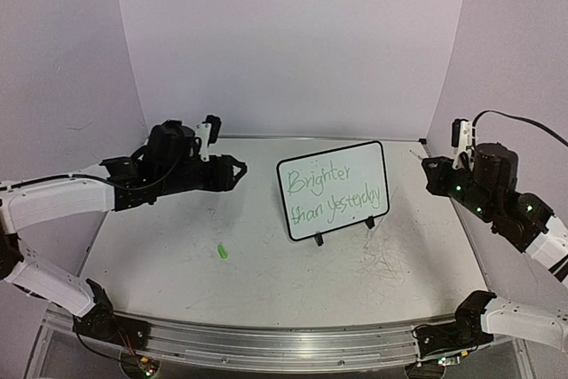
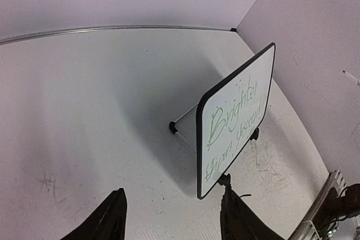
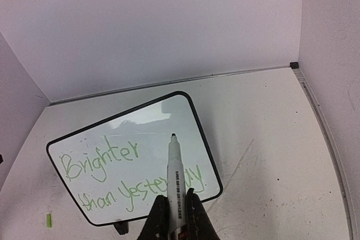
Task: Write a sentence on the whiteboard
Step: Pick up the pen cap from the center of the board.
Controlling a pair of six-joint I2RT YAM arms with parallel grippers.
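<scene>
The whiteboard (image 1: 333,188) stands propped on its little black feet at mid table, tilted back. On it is the sentence (image 1: 335,191) in light-green handwriting, two lines reading "Brighter than Yesterday". My left gripper (image 1: 235,171) hovers to the board's left, open (image 2: 173,195), with nothing between its fingers; the whiteboard (image 2: 236,119) shows at a steep slant just beyond its right finger. My right gripper (image 3: 175,195) is shut on a white marker (image 3: 175,172), whose uncapped tip points at the whiteboard (image 3: 132,161) but stays off it. Seen from above, the right gripper (image 1: 435,173) sits to the board's right.
A small green marker cap (image 1: 222,251) lies on the tabletop in front of the left arm, also visible as the cap (image 3: 49,220). Grey scratch marks (image 1: 386,264) scuff the table before the board. Purple walls enclose the back and sides.
</scene>
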